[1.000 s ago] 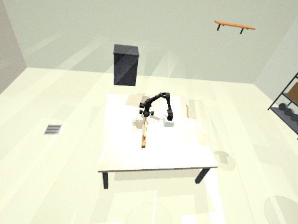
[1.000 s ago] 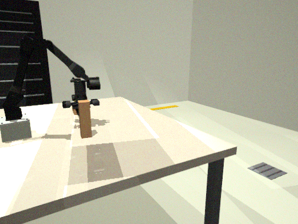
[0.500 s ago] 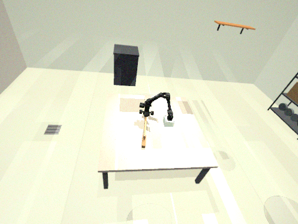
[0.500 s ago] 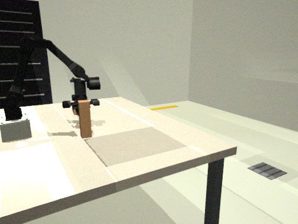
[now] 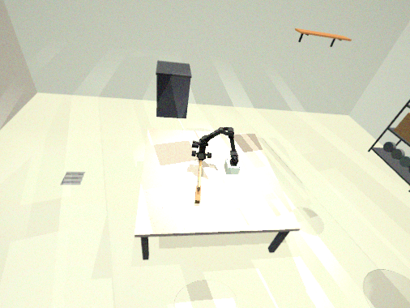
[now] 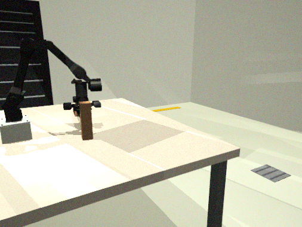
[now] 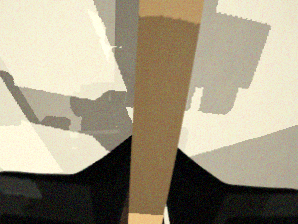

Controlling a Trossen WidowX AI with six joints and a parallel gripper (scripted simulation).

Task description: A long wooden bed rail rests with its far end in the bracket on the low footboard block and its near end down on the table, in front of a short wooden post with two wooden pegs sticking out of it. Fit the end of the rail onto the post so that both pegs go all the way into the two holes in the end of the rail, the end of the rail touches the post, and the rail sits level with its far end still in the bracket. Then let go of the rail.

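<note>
The arm (image 6: 61, 57) is matte black throughout, built of slim straight links joined by thicker cylindrical joints. Short round knobs jut from both sides of its wrist (image 6: 81, 104). It stands on a pale grey box-shaped base (image 6: 25, 132).

place: a bare workshop-like test room
walls: plain grey
floor: pale, with a small vent grate (image 5: 73, 177)
centre: one counter (image 5: 170, 227) on dark legs
beyond its far edge: a dark cabinet (image 5: 173, 89)
high on the wall: an orange shelf (image 5: 322, 35)
right edge: a metal rack (image 5: 388, 130) holding round weights
</note>
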